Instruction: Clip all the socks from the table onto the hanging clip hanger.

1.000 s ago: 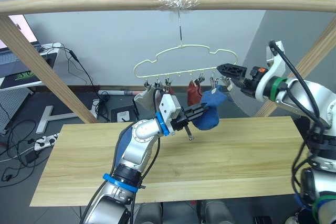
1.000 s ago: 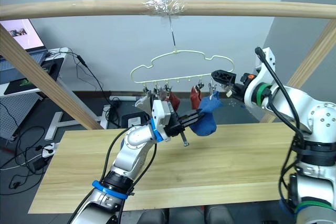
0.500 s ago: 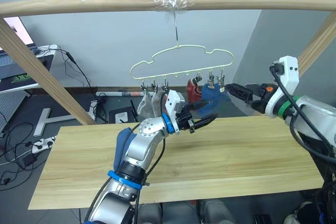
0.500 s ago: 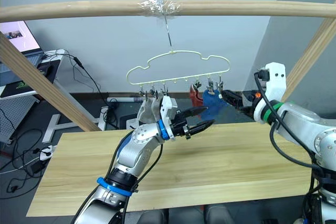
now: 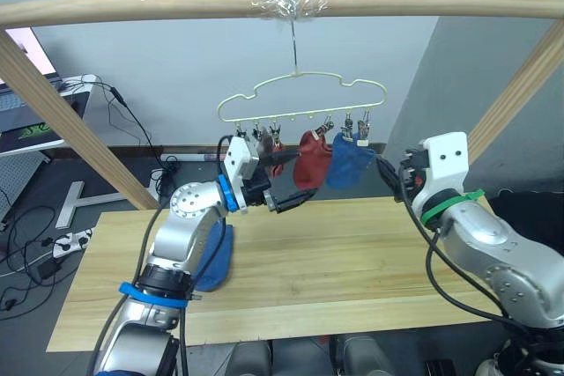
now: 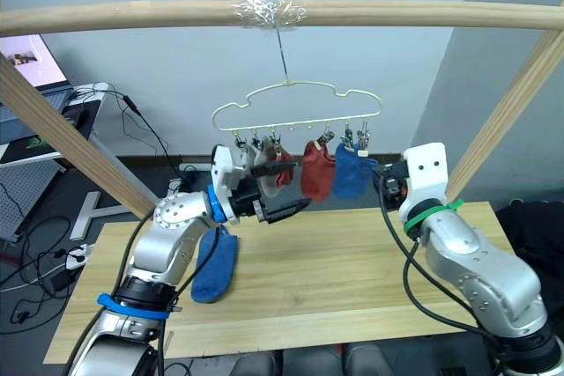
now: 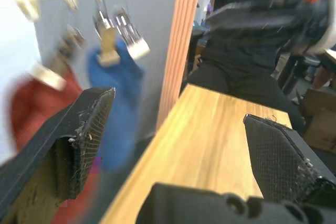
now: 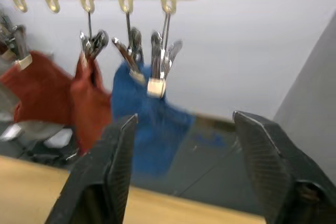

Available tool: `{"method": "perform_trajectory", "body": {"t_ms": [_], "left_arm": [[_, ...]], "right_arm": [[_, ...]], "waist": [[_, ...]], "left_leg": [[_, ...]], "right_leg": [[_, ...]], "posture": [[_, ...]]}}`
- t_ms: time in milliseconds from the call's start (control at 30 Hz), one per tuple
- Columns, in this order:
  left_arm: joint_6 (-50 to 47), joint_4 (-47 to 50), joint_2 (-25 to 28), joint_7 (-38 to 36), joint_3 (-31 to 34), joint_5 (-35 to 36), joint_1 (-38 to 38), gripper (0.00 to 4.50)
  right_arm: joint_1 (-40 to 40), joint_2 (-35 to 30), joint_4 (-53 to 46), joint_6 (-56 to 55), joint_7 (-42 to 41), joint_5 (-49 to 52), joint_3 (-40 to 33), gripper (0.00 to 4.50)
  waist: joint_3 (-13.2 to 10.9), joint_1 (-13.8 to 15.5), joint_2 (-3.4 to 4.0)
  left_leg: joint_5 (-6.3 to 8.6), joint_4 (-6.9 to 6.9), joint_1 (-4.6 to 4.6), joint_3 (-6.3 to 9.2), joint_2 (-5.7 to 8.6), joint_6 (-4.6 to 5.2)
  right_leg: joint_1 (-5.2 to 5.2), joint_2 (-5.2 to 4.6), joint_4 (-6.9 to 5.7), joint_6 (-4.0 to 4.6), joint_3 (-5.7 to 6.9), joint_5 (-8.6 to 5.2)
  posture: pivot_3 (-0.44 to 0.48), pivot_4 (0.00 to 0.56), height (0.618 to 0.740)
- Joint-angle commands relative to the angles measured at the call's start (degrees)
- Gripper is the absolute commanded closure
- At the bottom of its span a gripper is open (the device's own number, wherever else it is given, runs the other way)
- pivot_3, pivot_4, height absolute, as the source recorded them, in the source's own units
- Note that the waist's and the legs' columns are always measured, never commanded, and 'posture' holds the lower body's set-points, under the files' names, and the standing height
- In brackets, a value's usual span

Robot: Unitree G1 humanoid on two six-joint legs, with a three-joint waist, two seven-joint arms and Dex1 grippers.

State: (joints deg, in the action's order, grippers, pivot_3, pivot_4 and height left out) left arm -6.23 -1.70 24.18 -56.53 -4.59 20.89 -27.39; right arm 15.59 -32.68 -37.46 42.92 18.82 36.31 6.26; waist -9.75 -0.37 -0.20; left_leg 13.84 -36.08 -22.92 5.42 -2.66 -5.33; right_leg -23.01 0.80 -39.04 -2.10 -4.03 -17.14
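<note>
Left gripper point(image 6: 280, 193) is at centre frame of the right eye view, fingers spread wide and empty, raised just below the hanger's point(image 6: 295, 105) clip row. Judgement: it is moving because the socks beside it are already clipped and need no support.

Right gripper point(image 8: 181, 169) is only partly open and holds nothing. In its wrist view the fingers frame the blue sock point(image 8: 149, 127) from a short way off, not touching, and the sock hangs free from its clip.

Hanger hook is taped to the wooden rail point(image 5: 291, 4) at top centre, so the clip row hangs above the far edge of the table point(image 5: 370, 257).

On the clips, reading from frame left in the right eye view:
- grey socks point(image 6: 256, 160), partly behind the left gripper
- red socks point(image 6: 315, 169), upper centre
- blue sock, just right of the red ones; the outermost clip point(image 8: 163, 56) holds it.

Second blue sock point(image 6: 214, 263) lies flat on the table, lower left of centre, under the left forearm. No other sock visible on the tabletop.

Judgement: task nearly done, with one sock left. The left arm is nearer to it. Likely difficulty: thin fabric lying flat on wood gives the fingers little to grip.
</note>
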Motion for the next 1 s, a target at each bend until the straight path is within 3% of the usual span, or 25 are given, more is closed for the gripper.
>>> {"method": "perform_trajectory", "body": {"t_ms": [33,133,533,800,1000], "left_arm": [[-2.6,4.2,1.6,-0.5,2.3,3.0,-1.2,0.00],[-4.4,6.0,2.2,-0.1,2.7,3.8,-1.2,0.00],[-7.4,10.7,2.0,1.4,2.7,5.0,0.1,0.00],[-8.4,11.5,2.3,1.9,3.1,5.3,-0.2,0.00],[-8.6,11.9,2.6,2.2,3.3,5.5,0.1,0.00]], "right_arm": [[1.6,5.2,-0.3,-3.5,1.5,-8.2,1.1,1.26],[2.4,9.6,1.7,-4.0,0.9,-12.4,2.2,2.13],[6.9,21.9,15.0,-6.7,-5.5,-15.5,-5.5,2.13],[11.0,21.6,21.4,-7.0,-14.3,-15.2,-8.0,2.13],[11.3,21.5,20.5,-6.3,-17.3,-15.1,-9.5,2.13]], "waist": [[0.0,0.1,-0.01],[0.0,0.2,-0.02],[0.0,0.3,-0.04],[0.0,0.4,-0.03],[0.0,0.4,-0.03]], "left_leg": [[0.00,0.00,0.00,0.01,0.00,0.00],[0.00,0.01,0.00,0.01,0.00,0.00],[0.00,0.00,0.02,0.01,-0.01,0.01],[0.00,0.00,0.03,0.00,-0.01,0.01],[0.00,0.00,0.03,0.00,-0.01,0.01]], "right_leg": [[0.00,0.00,0.00,0.00,0.00,0.00],[0.00,0.00,0.00,0.00,0.01,0.00],[0.00,-0.01,-0.09,0.02,0.02,0.02],[-0.01,-0.01,-0.11,0.02,0.02,0.02],[-0.04,-0.01,-0.22,0.03,0.02,0.02]], "posture": [[0.090,0.128,0.740],[0.098,0.125,0.740],[0.111,0.122,0.740],[0.129,0.123,0.740],[0.142,0.130,0.740]]}}
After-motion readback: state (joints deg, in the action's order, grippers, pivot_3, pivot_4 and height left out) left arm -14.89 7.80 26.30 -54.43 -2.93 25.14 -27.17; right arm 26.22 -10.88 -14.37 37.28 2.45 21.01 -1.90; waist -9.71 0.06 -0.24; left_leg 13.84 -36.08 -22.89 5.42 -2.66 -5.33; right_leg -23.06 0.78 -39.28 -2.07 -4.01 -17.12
